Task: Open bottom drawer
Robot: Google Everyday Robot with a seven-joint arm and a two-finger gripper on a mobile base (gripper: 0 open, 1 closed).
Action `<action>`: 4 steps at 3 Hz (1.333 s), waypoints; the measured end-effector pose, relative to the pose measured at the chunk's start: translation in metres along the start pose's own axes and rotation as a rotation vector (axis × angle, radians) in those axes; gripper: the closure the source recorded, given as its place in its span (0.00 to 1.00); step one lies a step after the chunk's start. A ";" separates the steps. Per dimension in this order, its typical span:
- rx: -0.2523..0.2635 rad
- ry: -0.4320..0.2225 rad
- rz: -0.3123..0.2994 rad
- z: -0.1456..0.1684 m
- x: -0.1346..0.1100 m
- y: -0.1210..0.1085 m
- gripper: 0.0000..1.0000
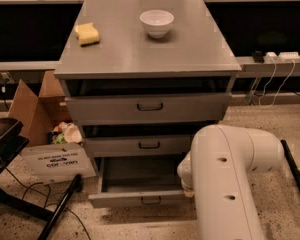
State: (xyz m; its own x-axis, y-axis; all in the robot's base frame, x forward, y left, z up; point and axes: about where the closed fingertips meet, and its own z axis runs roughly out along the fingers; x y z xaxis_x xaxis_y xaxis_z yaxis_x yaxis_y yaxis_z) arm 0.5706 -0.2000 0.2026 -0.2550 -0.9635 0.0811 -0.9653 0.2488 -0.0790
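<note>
The grey cabinet [150,49] has three drawers. The bottom drawer [140,199] is pulled well out, its plain grey inside [140,173] showing and its small dark handle [150,200] on the shallow front. The middle drawer [149,145] and the top drawer [150,107] stand slightly out. My white arm [230,179] fills the lower right, its end by the drawer's right front corner. My gripper is hidden behind the arm.
A white bowl [156,23] and a yellow sponge [87,34] sit on the cabinet top. A cardboard box [40,109] with rubbish and a white sign [55,161] stand at the left. A black stand leg [60,209] lies on the floor. Cables hang at the right [270,79].
</note>
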 end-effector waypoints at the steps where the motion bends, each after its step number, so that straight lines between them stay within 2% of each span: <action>1: -0.028 0.092 0.072 -0.012 0.066 0.025 1.00; 2: -0.100 0.293 0.219 -0.040 0.206 0.085 1.00; 3: -0.114 0.317 0.227 -0.041 0.221 0.095 0.81; 4: -0.108 0.315 0.218 -0.043 0.217 0.095 0.57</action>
State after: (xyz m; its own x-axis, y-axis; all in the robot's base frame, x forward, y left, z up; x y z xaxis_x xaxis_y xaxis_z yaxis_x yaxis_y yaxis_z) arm 0.4209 -0.3815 0.2553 -0.4431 -0.8140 0.3756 -0.8828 0.4692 -0.0247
